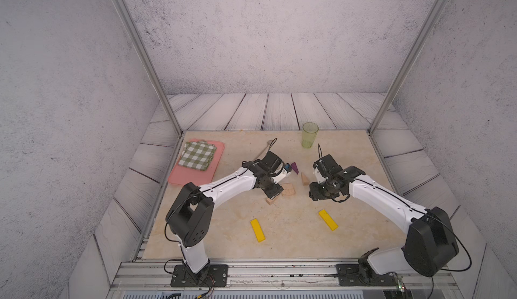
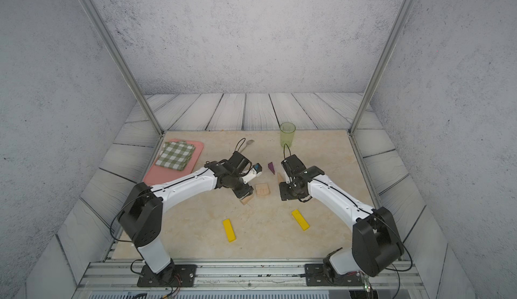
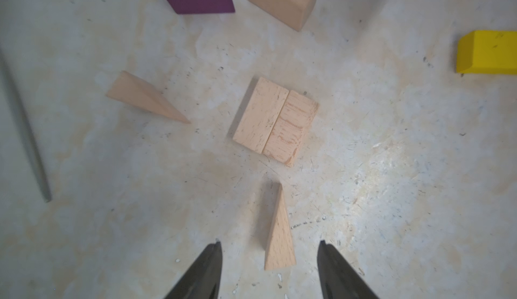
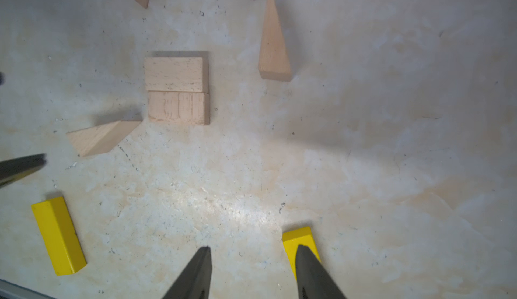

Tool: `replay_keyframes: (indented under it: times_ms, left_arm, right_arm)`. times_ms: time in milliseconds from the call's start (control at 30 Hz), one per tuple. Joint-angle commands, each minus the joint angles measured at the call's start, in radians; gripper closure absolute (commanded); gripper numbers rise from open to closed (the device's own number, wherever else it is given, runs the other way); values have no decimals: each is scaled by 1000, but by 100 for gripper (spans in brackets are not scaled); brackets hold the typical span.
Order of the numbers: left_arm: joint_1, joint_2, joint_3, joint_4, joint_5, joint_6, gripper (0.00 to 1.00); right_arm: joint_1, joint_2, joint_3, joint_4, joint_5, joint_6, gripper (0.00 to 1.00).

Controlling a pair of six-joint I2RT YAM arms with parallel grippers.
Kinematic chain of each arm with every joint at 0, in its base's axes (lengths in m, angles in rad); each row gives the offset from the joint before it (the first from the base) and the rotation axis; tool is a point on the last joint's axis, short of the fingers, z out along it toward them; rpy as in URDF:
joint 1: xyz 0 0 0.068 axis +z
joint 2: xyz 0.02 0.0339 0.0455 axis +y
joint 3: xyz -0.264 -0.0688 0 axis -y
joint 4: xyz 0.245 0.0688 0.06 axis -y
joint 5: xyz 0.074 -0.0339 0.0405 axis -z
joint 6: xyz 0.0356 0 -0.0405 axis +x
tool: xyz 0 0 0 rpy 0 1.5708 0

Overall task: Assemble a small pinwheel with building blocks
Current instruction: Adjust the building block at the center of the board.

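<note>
Left gripper [image 3: 269, 244]: jaws apart, straddling the first wooden wedge [image 3: 279, 227] with a gap on each side; nothing clamped. Right gripper [image 4: 253, 247]: jaws apart, nothing between them; one fingertip overlaps the end of a yellow bar [image 4: 296, 237] in the wrist view; cannot tell whether they touch.

Pinwheel not assembled; only its centre is laid: two wooden rectangles [image 3: 275, 118] touching along their long sides, forming a square in the middle of the table [image 1: 279, 244], between the two arms in both top views. First wooden wedge points its tip at a corner of the square, just beside it; second wooden wedge [image 3: 145, 99] near the square, apart, hidden under the left arm in the top views; third wooden wedge [image 1: 304, 179] just beside the purple wedge [image 1: 294, 168], both apart from the square, toward the right arm. Second yellow bar [image 1: 258, 230] lies toward the near edge, well apart from the first.

Green cup [image 1: 310, 135] upright at the far edge; spoon [image 2: 247, 143] partly hidden by the left arm; checked cloth [image 1: 197, 155] on the pink tray [image 1: 195, 178].
</note>
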Motion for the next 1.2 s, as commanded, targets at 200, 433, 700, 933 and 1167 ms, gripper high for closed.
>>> replay_keyframes:
  times_ms: [200, 433, 700, 933, 1167]
  left_arm:
    - [95, -342, -239, 78, -96, -303, 37]
    - [138, -530, -439, 146, -77, -432, 36]
    - [148, -654, -535, 140, -77, -475, 35]
    - [149, -676, -551, 135, -74, -483, 35]
    - [148, -671, -558, 136, -69, -491, 35]
  right_arm:
    - [3, 227, 79, 162, -117, 156, 55]
    - [3, 376, 160, 264, -193, 237, 57]
    - [2, 475, 220, 290, -214, 267, 57]
    - [3, 501, 215, 307, -234, 271, 57]
    - [3, 511, 214, 317, -248, 272, 57]
